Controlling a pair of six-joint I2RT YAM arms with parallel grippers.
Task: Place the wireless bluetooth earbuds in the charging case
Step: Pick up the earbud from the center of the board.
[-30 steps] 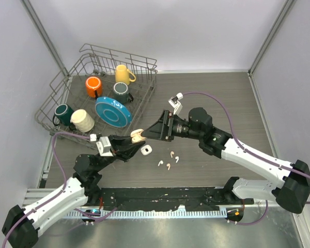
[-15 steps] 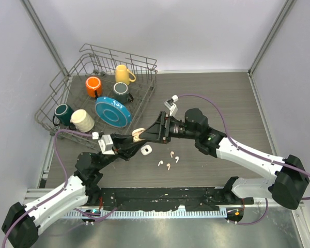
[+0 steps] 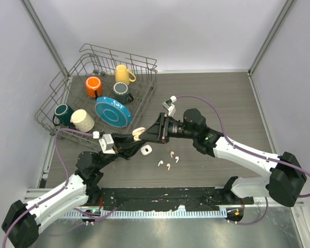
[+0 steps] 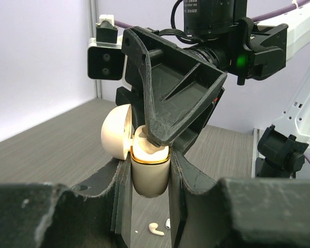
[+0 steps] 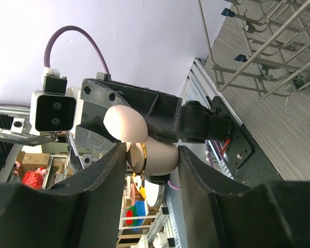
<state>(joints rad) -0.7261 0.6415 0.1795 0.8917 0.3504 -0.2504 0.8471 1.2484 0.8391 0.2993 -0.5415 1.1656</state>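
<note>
A cream charging case (image 4: 150,175) with a gold rim and its lid (image 4: 116,132) swung open stands upright in my left gripper (image 4: 150,173), which is shut on its sides. No earbud sits in the case's mouth. My right gripper (image 5: 152,155) has come in from the right, one finger (image 4: 170,98) lying over the case's open top and the other against its base (image 5: 168,155). Both jaws touch the case. Seen from above, the two grippers meet at the case (image 3: 138,134) above the table. Several loose earbuds (image 3: 168,166) lie on the table below.
A second small white case (image 3: 145,150) lies on the table beside the loose earbuds. At the back left stands a wire dish rack (image 3: 144,64) holding several mugs and a blue plate (image 3: 113,111). Walls close in the table on three sides.
My right gripper has moved left onto the held case and its jaws have narrowed around it. The left gripper has kept its hold, barely shifting.
</note>
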